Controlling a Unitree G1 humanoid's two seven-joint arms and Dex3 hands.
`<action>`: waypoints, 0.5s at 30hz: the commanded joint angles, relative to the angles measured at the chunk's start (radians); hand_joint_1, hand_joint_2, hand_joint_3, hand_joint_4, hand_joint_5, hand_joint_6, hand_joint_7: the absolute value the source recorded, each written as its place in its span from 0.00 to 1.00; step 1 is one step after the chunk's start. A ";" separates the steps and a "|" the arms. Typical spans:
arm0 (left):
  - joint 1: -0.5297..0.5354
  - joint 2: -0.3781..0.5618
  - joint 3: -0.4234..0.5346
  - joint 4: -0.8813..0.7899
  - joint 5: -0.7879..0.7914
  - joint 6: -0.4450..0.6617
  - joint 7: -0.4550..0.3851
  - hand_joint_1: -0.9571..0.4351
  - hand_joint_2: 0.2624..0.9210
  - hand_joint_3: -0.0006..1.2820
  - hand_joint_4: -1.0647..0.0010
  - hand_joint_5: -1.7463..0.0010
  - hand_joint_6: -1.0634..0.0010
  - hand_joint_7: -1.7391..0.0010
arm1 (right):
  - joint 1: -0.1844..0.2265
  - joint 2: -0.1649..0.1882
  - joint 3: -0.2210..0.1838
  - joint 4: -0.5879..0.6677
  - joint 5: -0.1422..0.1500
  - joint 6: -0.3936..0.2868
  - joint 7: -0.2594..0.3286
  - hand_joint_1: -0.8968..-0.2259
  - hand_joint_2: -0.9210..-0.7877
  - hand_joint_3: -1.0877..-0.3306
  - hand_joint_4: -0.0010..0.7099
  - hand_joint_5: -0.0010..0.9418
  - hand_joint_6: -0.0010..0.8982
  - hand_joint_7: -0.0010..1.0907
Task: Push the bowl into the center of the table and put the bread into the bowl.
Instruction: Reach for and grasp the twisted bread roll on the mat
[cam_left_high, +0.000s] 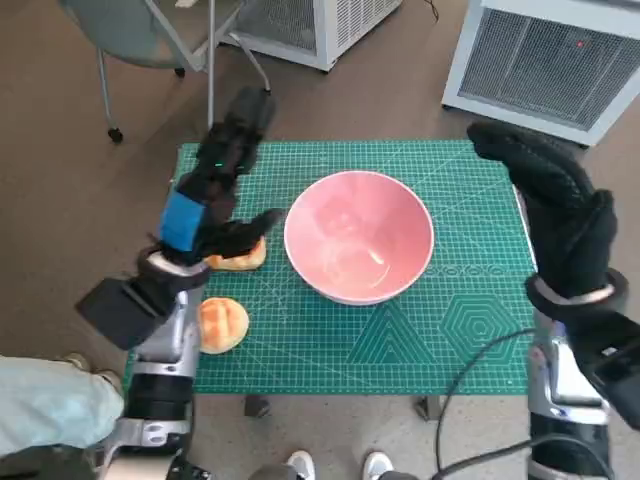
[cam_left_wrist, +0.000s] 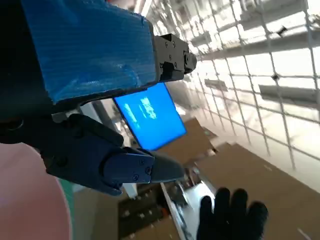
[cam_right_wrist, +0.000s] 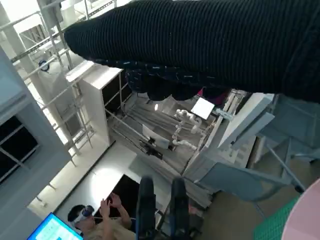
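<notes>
The wide pink plastic bowl (cam_left_high: 359, 236) sits upright and empty on the green gridded cutting mat (cam_left_high: 300, 340) that covers the tabletop, close to the middle of the mat. 2 round golden-brown bread rolls lie to the left of it: the farther bread roll (cam_left_high: 240, 257) rests just beside the bowl's left rim, partly hidden behind black fingers, and the nearer bread roll (cam_left_high: 223, 324) lies close to the mat's left front area, next to the pale left forearm.

The left hand (cam_left_high: 205, 205), black with blue tape over its back, hangs over the left part of the mat with its lower fingers well above the farther roll; they neither grip it nor touch it, and only overlap it in the head view. The left wrist view shows its taped back and dark fingers (cam_left_wrist: 125, 167) apart, pointing out into the room, with a sliver of pink bowl at the edge.

The right hand (cam_left_high: 555, 215), in a black knitted glove, is raised over the mat's right edge, well apart from the bowl, fingers extended and holding nothing.

White perforated metal cabinets (cam_left_high: 555, 60) and a grey wheeled chair (cam_left_high: 150, 40) stand on the brown floor beyond the tabletop.
</notes>
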 joint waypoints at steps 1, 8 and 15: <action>-0.025 -0.001 0.002 -0.010 -0.030 -0.003 -0.023 0.23 1.00 0.25 0.86 1.00 0.85 0.97 | 0.033 -0.005 -0.011 -0.017 -0.008 0.031 -0.001 0.31 0.00 0.45 0.20 0.00 0.00 0.48; -0.039 0.006 0.009 -0.006 -0.049 -0.002 -0.047 0.22 1.00 0.25 0.87 1.00 0.85 0.97 | 0.038 0.007 -0.020 -0.018 -0.023 0.033 -0.018 0.31 0.00 0.45 0.20 0.00 0.00 0.48; -0.043 0.014 0.014 0.003 -0.048 -0.011 -0.062 0.22 1.00 0.25 0.87 1.00 0.85 0.97 | 0.035 0.020 -0.014 -0.009 -0.038 0.028 -0.028 0.31 0.00 0.45 0.20 0.00 0.00 0.48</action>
